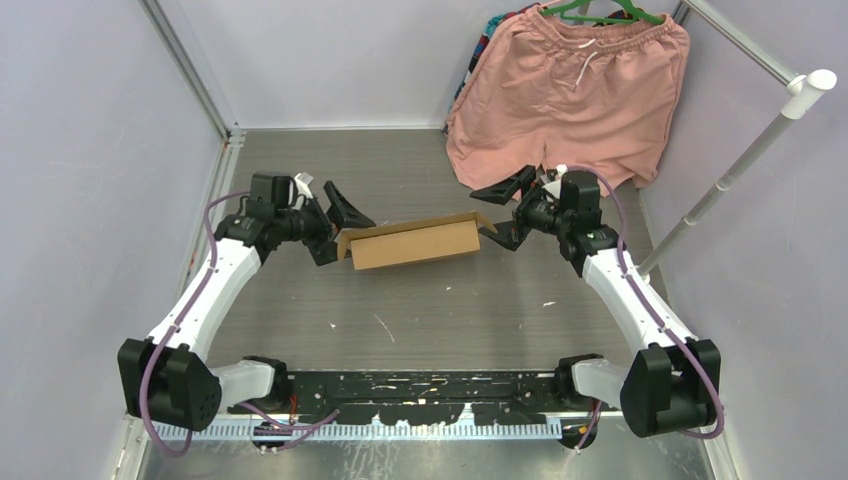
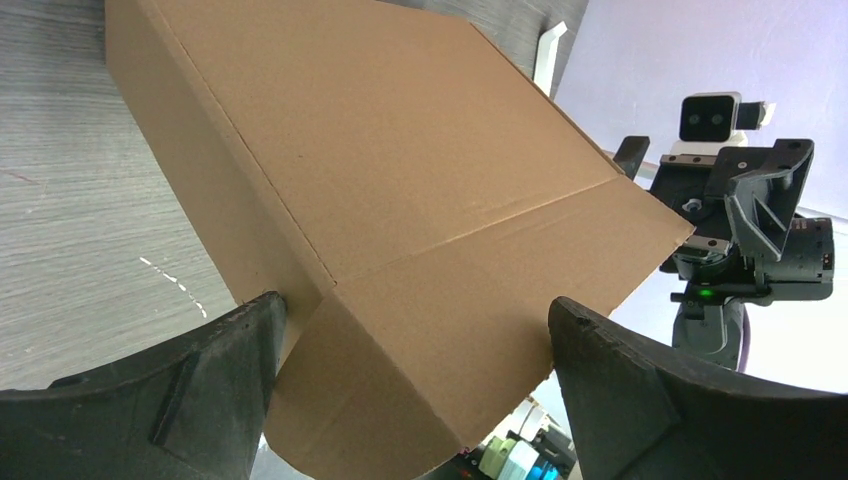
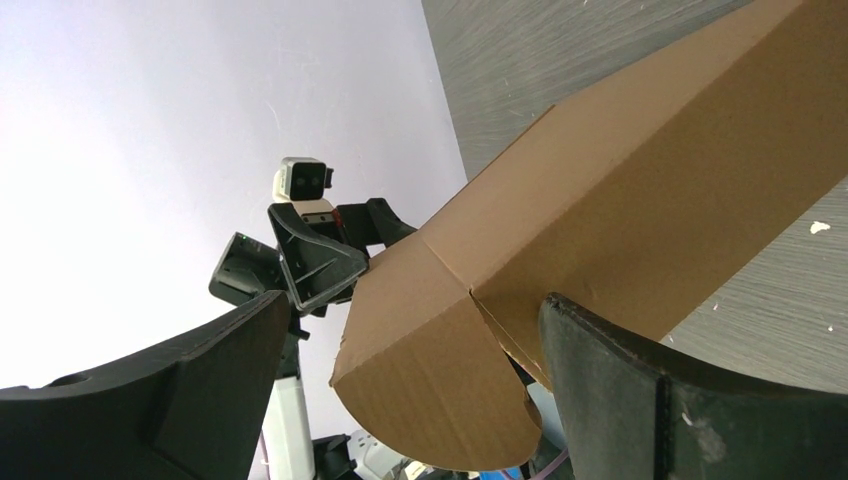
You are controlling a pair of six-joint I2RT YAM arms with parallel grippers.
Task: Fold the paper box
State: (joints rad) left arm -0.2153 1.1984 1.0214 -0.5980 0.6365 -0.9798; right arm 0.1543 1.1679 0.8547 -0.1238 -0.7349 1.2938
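Left gripper and right gripper gape wide, flanking the paper box, perhaps touching

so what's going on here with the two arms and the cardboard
Two robot arms are folding a brown cardboard box that lies in the middle of the table. The left end effector is at the box's left end and the right end effector at its right end. Both are wide open, with an end of the box between their fingers, not clamped. Pink shorts hang at the back.
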